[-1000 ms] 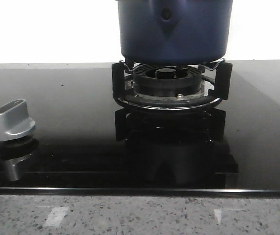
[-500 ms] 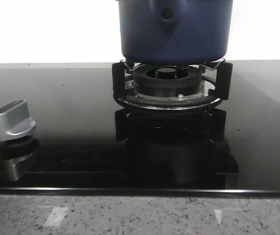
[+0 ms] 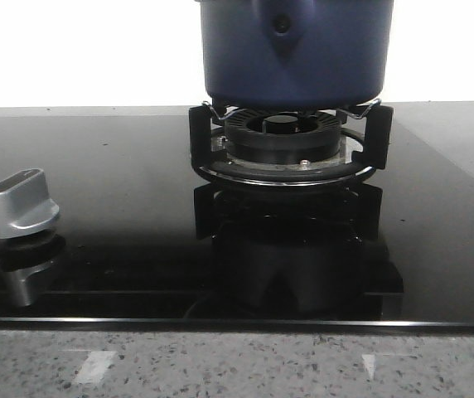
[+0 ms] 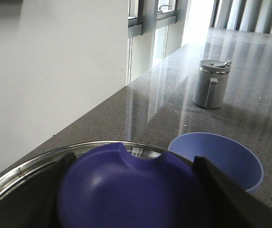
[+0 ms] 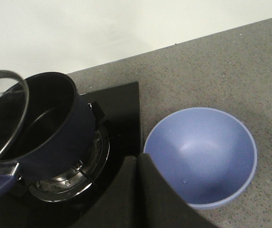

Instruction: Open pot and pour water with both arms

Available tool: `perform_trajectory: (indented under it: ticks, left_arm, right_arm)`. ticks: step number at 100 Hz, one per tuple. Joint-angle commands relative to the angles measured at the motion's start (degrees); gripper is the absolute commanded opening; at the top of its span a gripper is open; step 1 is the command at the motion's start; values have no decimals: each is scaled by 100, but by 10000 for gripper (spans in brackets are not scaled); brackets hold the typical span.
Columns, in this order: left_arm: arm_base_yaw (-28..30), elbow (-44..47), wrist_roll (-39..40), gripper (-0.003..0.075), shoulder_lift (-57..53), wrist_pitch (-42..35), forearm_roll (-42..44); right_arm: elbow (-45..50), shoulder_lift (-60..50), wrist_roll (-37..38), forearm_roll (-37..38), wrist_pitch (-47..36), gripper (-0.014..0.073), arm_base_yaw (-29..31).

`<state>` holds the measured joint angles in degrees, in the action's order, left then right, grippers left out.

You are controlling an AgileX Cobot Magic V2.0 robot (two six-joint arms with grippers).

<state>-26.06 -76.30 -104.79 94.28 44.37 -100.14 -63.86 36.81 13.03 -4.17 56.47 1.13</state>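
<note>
Lid-removal step: left hand (image 4: 126, 199) grips the lid (image 4: 41, 166); right hand (image 5: 138, 190), fingers together, must grasp the blue bowl.

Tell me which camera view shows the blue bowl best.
The right wrist view: the blue bowl shows almost whole, empty, on the counter beside the stove. The left wrist view shows only part of it behind the lid knob. The front view does not show it.

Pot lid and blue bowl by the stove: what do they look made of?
The round pot lid looks like clear glass in a shiny metal rim, since the dark pot interior shows through it. The pale blue bowl looks like matte plastic or ceramic; the soft sheen leaves it open.
</note>
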Motion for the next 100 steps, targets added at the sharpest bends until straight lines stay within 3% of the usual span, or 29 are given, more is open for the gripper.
perform_trajectory:
  ticks: [1, 100]
  left_arm:
    - [-68, -382, -10, 295, -78, 244, -618]
    - [-125, -724, -10, 295, 513, -30, -714]
  right_arm:
    - [-83, -79, -89, 25, -321, -68, -9]
    - [199, -169, -146, 25, -470, -68, -9]
